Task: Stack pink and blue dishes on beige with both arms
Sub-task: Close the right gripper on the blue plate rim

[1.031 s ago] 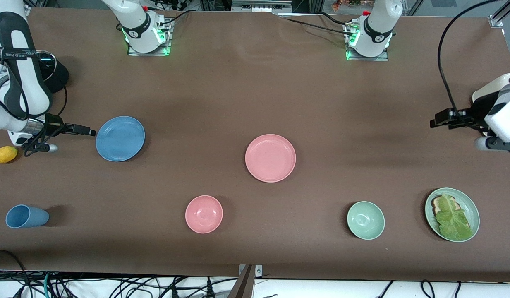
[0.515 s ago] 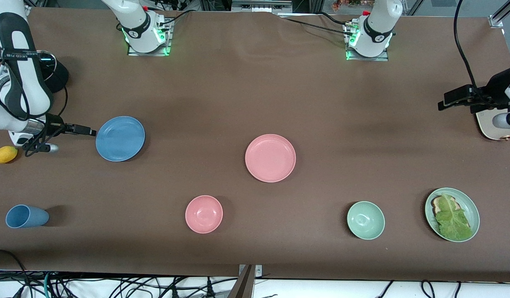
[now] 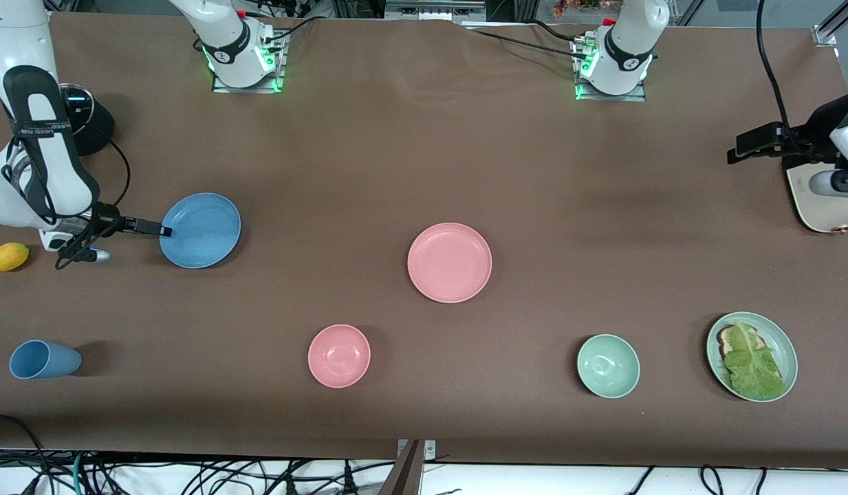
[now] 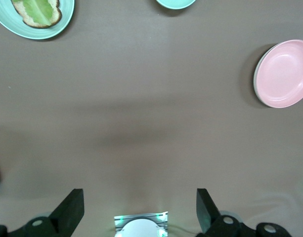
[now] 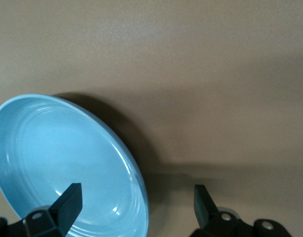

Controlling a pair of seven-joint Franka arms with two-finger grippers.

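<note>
Blue plate's rim between open right hand fingers.

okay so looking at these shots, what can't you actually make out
- Beige plate: front view, mostly hidden by the left arm and cut off by the frame edge.
- Left gripper: hovers open over the table near the beige plate.
- Right gripper: open at the blue plate rim; contact unclear in front and right wrist views.
</note>
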